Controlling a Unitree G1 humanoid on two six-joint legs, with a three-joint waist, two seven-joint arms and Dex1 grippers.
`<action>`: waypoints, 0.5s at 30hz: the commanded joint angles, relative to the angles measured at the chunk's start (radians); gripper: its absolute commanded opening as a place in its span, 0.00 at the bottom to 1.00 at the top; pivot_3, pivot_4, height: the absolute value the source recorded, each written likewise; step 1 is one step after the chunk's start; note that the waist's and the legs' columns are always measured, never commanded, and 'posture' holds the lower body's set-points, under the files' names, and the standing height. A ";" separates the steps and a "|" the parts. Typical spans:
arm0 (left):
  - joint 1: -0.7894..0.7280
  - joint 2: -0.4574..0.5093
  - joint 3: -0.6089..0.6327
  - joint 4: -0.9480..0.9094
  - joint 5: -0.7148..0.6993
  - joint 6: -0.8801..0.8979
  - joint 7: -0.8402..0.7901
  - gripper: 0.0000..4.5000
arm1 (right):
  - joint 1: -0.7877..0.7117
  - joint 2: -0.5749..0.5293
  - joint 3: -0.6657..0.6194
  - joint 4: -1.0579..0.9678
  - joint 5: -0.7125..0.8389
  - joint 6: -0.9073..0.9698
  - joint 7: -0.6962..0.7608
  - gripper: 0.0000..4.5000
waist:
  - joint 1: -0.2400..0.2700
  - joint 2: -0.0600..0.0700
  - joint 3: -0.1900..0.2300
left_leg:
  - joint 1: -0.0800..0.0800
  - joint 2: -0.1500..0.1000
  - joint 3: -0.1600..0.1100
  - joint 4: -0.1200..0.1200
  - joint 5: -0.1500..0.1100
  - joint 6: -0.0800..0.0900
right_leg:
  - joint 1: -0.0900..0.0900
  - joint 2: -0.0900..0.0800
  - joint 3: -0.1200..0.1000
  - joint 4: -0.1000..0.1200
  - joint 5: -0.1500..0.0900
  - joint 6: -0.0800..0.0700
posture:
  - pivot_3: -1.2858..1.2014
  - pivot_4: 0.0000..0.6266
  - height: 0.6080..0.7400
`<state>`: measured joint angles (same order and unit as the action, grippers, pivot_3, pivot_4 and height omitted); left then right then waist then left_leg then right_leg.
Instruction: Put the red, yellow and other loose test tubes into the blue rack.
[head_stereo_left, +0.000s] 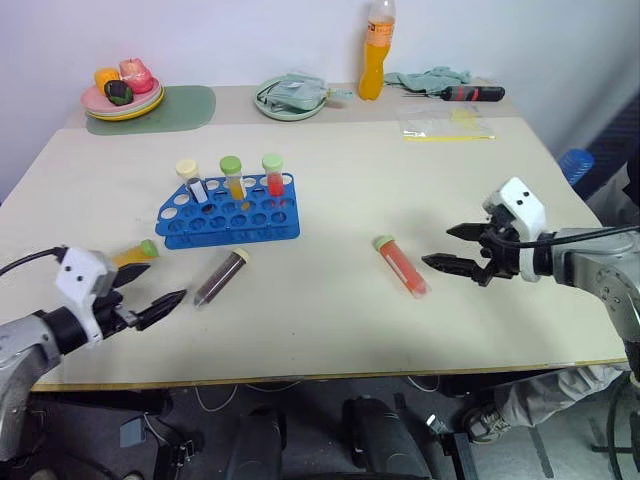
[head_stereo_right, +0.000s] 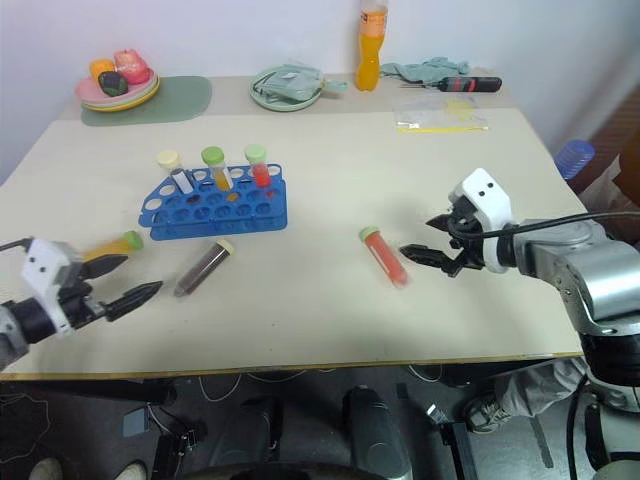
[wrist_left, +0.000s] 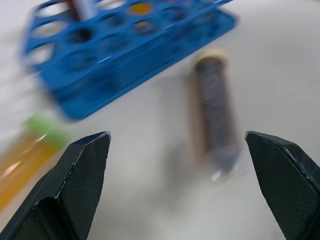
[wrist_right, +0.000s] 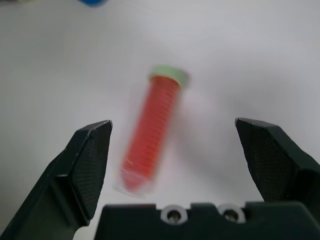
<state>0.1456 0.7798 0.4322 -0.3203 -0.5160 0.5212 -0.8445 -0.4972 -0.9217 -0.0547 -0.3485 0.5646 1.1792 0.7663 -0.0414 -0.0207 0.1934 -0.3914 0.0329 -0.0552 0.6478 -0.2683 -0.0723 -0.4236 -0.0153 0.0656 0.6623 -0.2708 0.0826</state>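
Table (head_stereo_left: 330, 330): blue rack (head_stereo_left: 228, 212) w/ three capped tubes upright.

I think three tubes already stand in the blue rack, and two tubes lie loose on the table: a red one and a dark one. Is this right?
Not quite: three tubes lie loose, not two. Besides the red tube and the dark tube, a yellow tube lies left of the blue rack, as the left eye view shows. Three tubes do stand in the rack.
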 joint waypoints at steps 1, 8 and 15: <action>-0.040 0.001 -0.074 -0.053 -0.026 0.011 -0.023 1.00 | -0.107 0.012 0.011 -0.071 0.036 0.228 -0.083 0.97 | -0.002 0.000 0.000 | 0.000 0.000 0.000 0.000 0.000 0.000 | 0.000 0.000 0.000 0.000 0.000 0.000 | 0.52 0.24 1.00; -0.168 -0.074 -0.305 -0.089 -0.022 0.001 -0.051 1.00 | -0.368 0.079 0.163 0.097 0.217 0.435 -0.295 0.97 | -0.003 0.000 0.000 | 0.000 0.000 0.000 0.000 0.000 0.000 | -0.001 0.000 0.000 0.000 0.000 0.000 | 0.52 0.24 1.00; -0.163 -0.107 -0.400 -0.125 -0.003 -0.033 -0.059 1.00 | -0.519 0.193 0.281 0.386 0.422 0.435 -0.668 0.97 | -0.004 0.000 0.000 | -0.001 0.000 0.000 0.000 -0.001 0.002 | -0.001 0.001 0.001 0.001 0.000 0.000 | 0.52 0.24 1.00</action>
<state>-0.0218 0.6694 0.0311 -0.4133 -0.5275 0.5126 -0.9027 -0.9846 -0.7290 0.2241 0.0100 0.9408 1.6085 0.1718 -0.0450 -0.0208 0.1935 -0.3922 0.0332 -0.0550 0.6480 -0.2696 -0.0699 -0.4249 -0.0142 0.0669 0.6630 -0.2706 0.0825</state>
